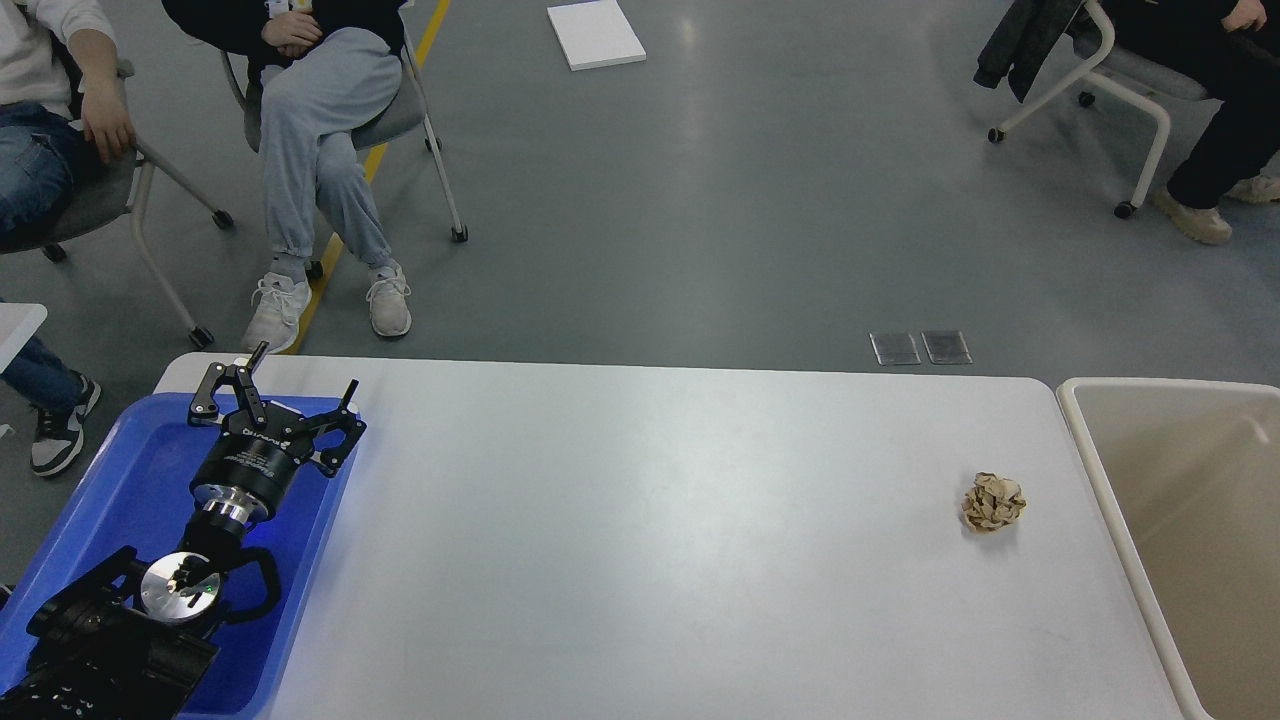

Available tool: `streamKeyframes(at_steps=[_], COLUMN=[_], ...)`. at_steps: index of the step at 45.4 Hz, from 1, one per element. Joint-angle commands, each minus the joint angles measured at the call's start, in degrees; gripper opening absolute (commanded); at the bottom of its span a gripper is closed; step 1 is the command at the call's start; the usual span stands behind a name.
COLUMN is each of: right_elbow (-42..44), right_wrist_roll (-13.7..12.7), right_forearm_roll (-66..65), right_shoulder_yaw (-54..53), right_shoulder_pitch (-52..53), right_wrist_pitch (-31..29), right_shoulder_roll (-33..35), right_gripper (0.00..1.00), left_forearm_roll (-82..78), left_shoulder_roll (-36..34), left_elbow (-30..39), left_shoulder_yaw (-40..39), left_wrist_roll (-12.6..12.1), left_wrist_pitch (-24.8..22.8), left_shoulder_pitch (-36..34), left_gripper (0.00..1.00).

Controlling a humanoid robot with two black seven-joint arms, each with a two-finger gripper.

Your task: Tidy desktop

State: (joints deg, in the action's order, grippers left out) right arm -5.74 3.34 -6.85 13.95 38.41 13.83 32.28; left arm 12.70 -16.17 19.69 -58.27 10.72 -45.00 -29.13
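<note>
The desktop (650, 540) is a wide white-grey tabletop with rounded corners. A crumpled brown paper ball (993, 502) lies on it near the right end. My left gripper (300, 370) is open and empty, held over the far corner of the blue tray (120, 500) at the left end, far from the paper ball. My right arm and gripper are out of view.
A beige bin (1180, 520) stands against the desktop's right edge; what shows of its inside holds nothing. People sit on wheeled chairs (400, 110) beyond the far edge, at left and far right. A white board (595, 35) lies on the floor.
</note>
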Motion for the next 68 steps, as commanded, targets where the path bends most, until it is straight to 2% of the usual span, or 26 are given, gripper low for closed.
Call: streamKeyframes(at_steps=[1, 9, 17, 26, 32, 43, 52, 60, 68], right_elbow=[-0.76, -5.33, -10.69, -32.21, -36.44, -43.12, -52.0, -58.06, -64.75], right_wrist_roll=[0.0, -0.08, -0.61, -1.49, -1.58, -1.58, -1.58, -1.49, -1.49], right_forearm_roll=[-0.26, -2.19, -10.71, -11.87, -10.99, -10.99, -10.99, -10.72, -10.72], right_shoulder_yaw=[0.02, 1.25, 2.3, 10.38, 20.66, 28.05, 39.2, 56.61, 59.7], right_shoulder_pitch=[1.49, 5.26, 11.15, 21.34, 27.32, 35.4, 45.95, 60.97, 71.0], right_wrist_pitch=[0.14, 0.06, -0.03, 0.06, -0.03, -2.31, -8.46, -21.81, -30.87], right_shoulder_roll=[0.24, 1.65, 3.4, 13.16, 12.02, 11.67, 9.39, 1.75, -4.4], right_gripper=[0.99, 0.99, 0.99, 0.99, 0.99, 1.0, 1.0, 1.0, 1.0], left_forearm_roll=[-0.05, -0.05, -0.05, -0.05, -0.05, -0.05, -0.05, -0.05, -0.05], left_shoulder_roll=[0.0, 0.0, 0.0, 0.0, 0.0, 0.0, 0.0, 0.0, 0.0], left_elbow=[-0.01, -0.01, 0.08, -0.01, 0.08, -0.01, 0.08, -0.01, 0.08], left_shoulder_yaw=[0.0, 0.0, 0.08, 0.08, 0.08, 0.08, 0.08, 0.08, 0.08], left_wrist_roll=[0.0, 0.0, 0.0, 0.0, 0.0, 0.0, -0.09, -0.09, -0.09], left_wrist_pitch=[0.0, 0.0, 0.0, 0.0, 0.0, 0.0, 0.0, 0.0, 0.0], left_shoulder_pitch=[-0.05, -0.05, -0.05, -0.05, -0.05, -0.05, -0.05, -0.05, -0.05], left_gripper=[1.0, 1.0, 1.0, 1.0, 1.0, 1.0, 1.0, 1.0, 1.0])
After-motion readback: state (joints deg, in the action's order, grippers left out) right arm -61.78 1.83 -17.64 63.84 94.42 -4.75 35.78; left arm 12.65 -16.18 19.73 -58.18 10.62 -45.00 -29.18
